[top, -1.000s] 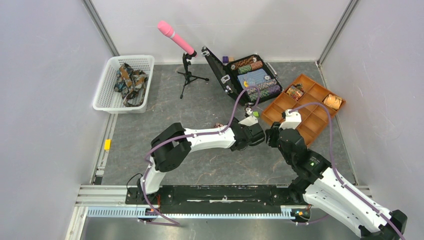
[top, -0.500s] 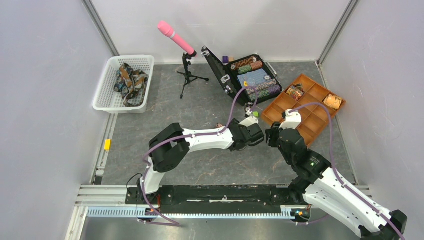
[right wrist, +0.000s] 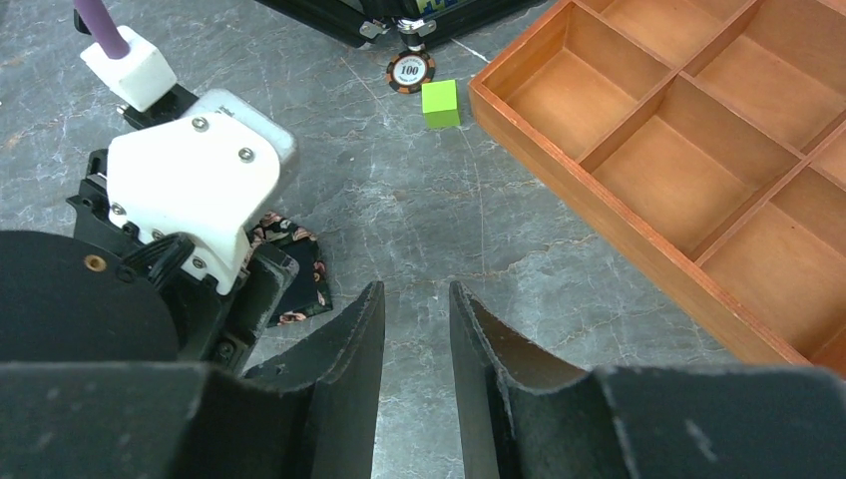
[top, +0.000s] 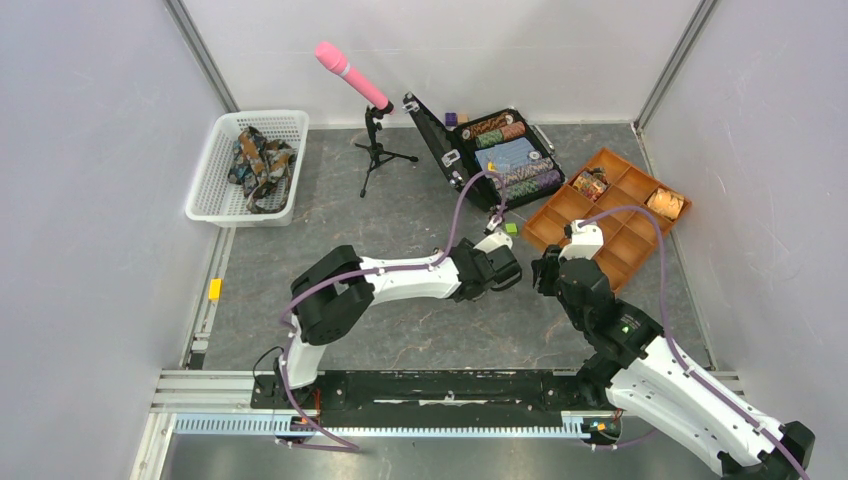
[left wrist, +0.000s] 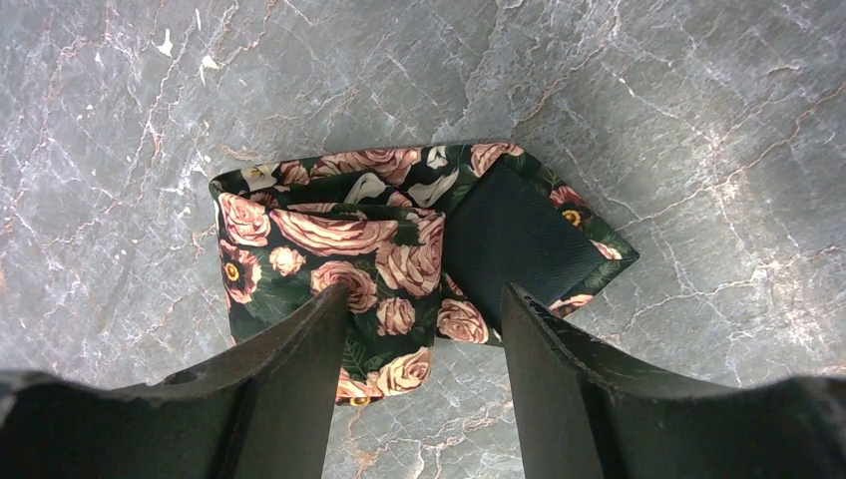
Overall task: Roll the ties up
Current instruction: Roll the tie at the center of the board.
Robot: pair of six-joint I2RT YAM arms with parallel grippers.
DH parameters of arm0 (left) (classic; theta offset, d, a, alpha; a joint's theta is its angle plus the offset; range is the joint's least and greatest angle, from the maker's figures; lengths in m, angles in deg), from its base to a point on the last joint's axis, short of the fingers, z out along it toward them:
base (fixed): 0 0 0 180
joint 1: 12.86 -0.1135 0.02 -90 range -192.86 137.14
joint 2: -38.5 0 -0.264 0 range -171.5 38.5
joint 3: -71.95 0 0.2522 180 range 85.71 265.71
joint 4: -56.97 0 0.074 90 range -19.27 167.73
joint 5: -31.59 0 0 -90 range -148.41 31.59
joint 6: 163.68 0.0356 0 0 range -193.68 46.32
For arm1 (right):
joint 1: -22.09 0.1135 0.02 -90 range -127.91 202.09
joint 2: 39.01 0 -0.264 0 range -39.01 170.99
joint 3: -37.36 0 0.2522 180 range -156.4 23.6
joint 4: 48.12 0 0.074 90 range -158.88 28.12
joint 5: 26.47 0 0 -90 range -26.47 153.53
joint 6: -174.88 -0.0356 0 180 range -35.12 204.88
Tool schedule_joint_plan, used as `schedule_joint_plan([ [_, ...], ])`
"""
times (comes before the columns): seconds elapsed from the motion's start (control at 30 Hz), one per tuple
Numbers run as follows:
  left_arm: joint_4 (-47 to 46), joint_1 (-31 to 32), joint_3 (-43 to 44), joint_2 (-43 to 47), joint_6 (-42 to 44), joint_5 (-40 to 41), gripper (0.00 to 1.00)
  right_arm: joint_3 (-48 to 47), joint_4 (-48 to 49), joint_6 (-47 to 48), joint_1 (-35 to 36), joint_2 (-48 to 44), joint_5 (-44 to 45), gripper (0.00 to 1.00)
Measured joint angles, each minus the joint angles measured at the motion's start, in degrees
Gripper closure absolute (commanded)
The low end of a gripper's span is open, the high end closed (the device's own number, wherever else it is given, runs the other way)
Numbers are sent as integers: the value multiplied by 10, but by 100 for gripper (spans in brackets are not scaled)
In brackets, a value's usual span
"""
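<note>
- Left gripper (top: 508,272) has eased slightly leftward over the grey table (top: 400,210); the right arm has not shifted.
- One floral tie (left wrist: 379,239), loosely coiled with its dark pointed end splayed to one side, lies on the table directly beneath that gripper.
- The coil looks slack and could spring apart if the fingers close off-centre or drag the fabric; the two wrists also sit near enough to knock.
- Left jaws stand wide apart, straddling the coil's near edge and clamping nothing; whether a tip touches cloth cannot be told.
- Right gripper (right wrist: 414,309) hovers just beside, jaws narrowly parted and empty, near the wooden tray (right wrist: 638,235).
</note>
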Motion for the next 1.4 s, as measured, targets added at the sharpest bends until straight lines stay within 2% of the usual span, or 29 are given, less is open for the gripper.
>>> schedule_joint_plan([
  [0.5, -2, -14, -5, 37, -4, -13, 35, 0, -2, 0, 0, -2, 0, 63],
  [0.63, -7, -14, -5, 68, -3, -17, 34, 0, -2, 0, 0, 0, 0, 59],
  [0.7, -22, -14, -10, 92, -3, -26, 34, 0, -2, 1, 0, 3, 0, 54],
  [0.83, -59, -14, -52, 161, -2, -39, 31, 0, 0, 9, 0, 17, 0, 28],
  [0.97, -86, -23, -109, 249, -3, -49, 29, 0, 24, 51, 0, 57, -41, 10],
  [1.03, -94, -39, -137, 297, -9, -59, 25, -2, 46, 83, 0, 91, -87, 2],
  [1.1, -105, -73, -172, 355, -26, -75, 19, -11, 62, 116, 0, 136, -135, 2],
  [1.23, -130, -182, -254, 467, -74, -117, 8, -40, 98, 174, 8, 239, -219, 2],
  [1.4, -129, -293, -330, 535, -132, -171, 4, -81, 144, 229, 37, 323, -280, 2],
])
